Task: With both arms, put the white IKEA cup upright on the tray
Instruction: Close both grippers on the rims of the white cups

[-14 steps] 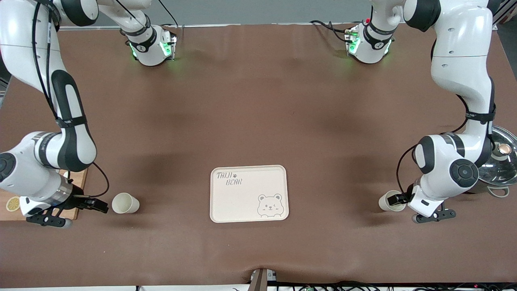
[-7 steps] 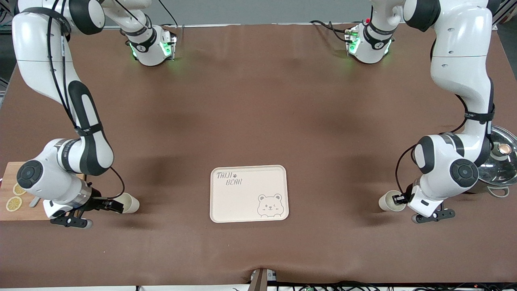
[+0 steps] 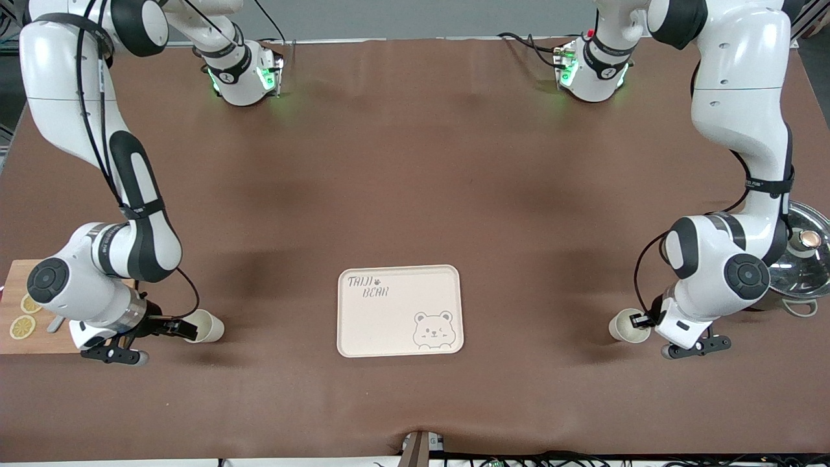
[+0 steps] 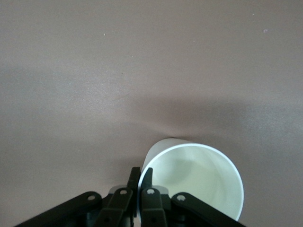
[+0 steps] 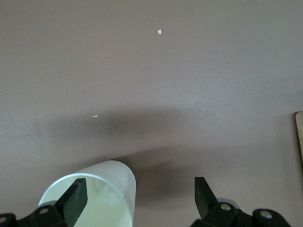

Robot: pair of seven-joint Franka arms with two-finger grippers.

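Two white paper cups stand upright on the brown table, one at each arm's end, with the flat cream rectangular tray [image 3: 400, 311] lettered "TAIJI BEAR" between them and holding nothing yet.

The left gripper [image 4: 140, 177] has its fingers pinched together on the rim of its white cup [image 4: 199, 177], one inside and one outside, a grip that judging by the task keeps the cup upright for the carry.

The right gripper [image 5: 140, 196] is spread wide, one finger [image 5: 75, 195] dipped inside the other white cup [image 5: 97, 194] (its mate outside the wall), nothing clamped yet.

The front view only shows both grippers at the cups; the wrist views settle the finger spacing.
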